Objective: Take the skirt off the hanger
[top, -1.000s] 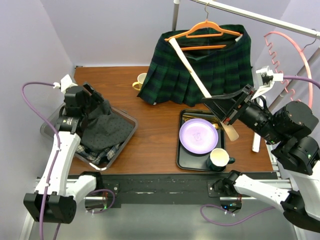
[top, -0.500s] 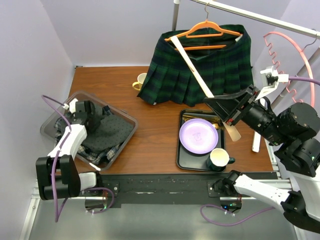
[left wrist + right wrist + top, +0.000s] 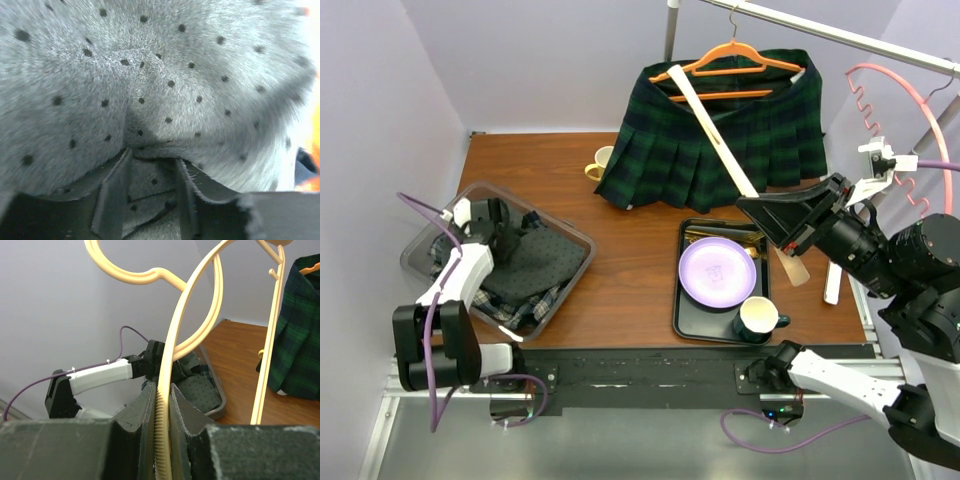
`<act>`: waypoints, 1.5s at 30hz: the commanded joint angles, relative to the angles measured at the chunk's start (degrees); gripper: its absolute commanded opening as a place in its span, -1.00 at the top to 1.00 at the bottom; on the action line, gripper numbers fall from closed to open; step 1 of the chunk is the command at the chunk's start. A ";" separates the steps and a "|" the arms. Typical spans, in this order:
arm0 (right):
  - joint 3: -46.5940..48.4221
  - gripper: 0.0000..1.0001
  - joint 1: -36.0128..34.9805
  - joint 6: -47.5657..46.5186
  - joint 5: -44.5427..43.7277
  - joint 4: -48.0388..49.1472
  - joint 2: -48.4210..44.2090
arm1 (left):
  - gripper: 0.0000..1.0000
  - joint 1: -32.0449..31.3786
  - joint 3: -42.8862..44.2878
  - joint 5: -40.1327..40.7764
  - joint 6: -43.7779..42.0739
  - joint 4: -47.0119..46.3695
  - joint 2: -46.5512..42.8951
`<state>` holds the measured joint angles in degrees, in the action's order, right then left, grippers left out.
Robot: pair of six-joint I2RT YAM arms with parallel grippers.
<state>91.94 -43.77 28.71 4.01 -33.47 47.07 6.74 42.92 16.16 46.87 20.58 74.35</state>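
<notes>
My right gripper (image 3: 760, 215) is shut on a bare cream hanger (image 3: 715, 140) and holds it tilted above the table; the right wrist view shows its ridged bar (image 3: 172, 350) pinched between my fingers (image 3: 145, 415). A grey dotted skirt (image 3: 535, 262) lies in the clear bin (image 3: 575, 240) at the left. My left gripper (image 3: 505, 232) is down in the bin, its jaws open and pressed into the grey fabric (image 3: 165, 75). A green plaid skirt (image 3: 760, 140) hangs on an orange hanger (image 3: 735, 62) on the rail (image 3: 840, 38).
A black tray (image 3: 682, 310) holds a purple plate (image 3: 717, 272) and a dark mug (image 3: 756, 320). A cream cup (image 3: 602, 162) stands beside the plaid skirt. A pink hanger (image 3: 910, 110) hangs at the far right.
My left gripper has moved down onto the grey skirt in the bin. My right gripper has shifted slightly right with the cream hanger.
</notes>
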 commanded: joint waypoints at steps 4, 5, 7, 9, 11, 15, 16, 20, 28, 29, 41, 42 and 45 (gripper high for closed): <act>1.93 1.00 0.09 0.38 0.47 1.39 -1.10 | -0.21 0.64 13.92 2.91 -4.68 8.95 -10.97; 1.93 1.00 0.09 0.47 0.56 1.39 -1.28 | -0.27 0.64 15.08 2.13 -6.69 9.30 -11.85; 2.10 1.00 0.09 0.82 0.65 1.57 -1.45 | -0.48 0.64 17.71 0.63 -8.63 9.30 -14.48; 2.71 1.00 0.00 1.00 -0.14 1.40 -1.45 | -0.70 0.64 18.78 -1.12 -11.53 8.26 -16.94; 2.89 1.00 0.09 0.91 -1.80 1.31 -1.54 | -0.88 0.73 18.96 -7.33 -14.77 6.15 -18.44; 4.38 1.00 0.00 -1.19 -10.06 -1.75 -1.37 | -1.00 0.73 15.80 -22.64 -16.29 -3.67 -21.87; 5.00 1.00 0.00 -1.81 -15.03 -2.99 -1.02 | -1.00 0.64 14.14 -26.50 -15.85 -5.01 -22.05; 8.86 1.00 0.17 -4.27 -27.80 -8.79 -0.22 | -1.00 0.64 12.72 -36.45 -20.38 -8.10 -20.04; 6.67 1.00 0.17 -8.05 -42.76 -9.15 -0.32 | -1.00 0.55 8.24 -40.87 -25.43 -10.38 -21.61; 7.02 1.00 0.09 -8.32 -45.55 -9.50 0.82 | -1.00 0.55 7.63 -40.34 -25.60 -10.91 -22.40; 5.53 1.00 0.09 -6.30 -48.66 -2.57 7.07 | -0.99 0.55 1.47 -32.25 -26.75 -12.75 -26.44; 5.27 1.00 0.09 -5.69 -48.40 -1.87 7.16 | -0.99 0.47 0.95 -32.07 -26.66 -12.67 -26.88; 6.32 1.00 0.17 -3.50 -45.42 -0.98 8.82 | -0.99 0.47 0.42 -31.81 -26.83 -12.93 -27.94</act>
<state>97.03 -43.70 22.22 -41.93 -40.47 55.05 7.11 44.07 -17.10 21.61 10.87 48.62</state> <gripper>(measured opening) 0.156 0.995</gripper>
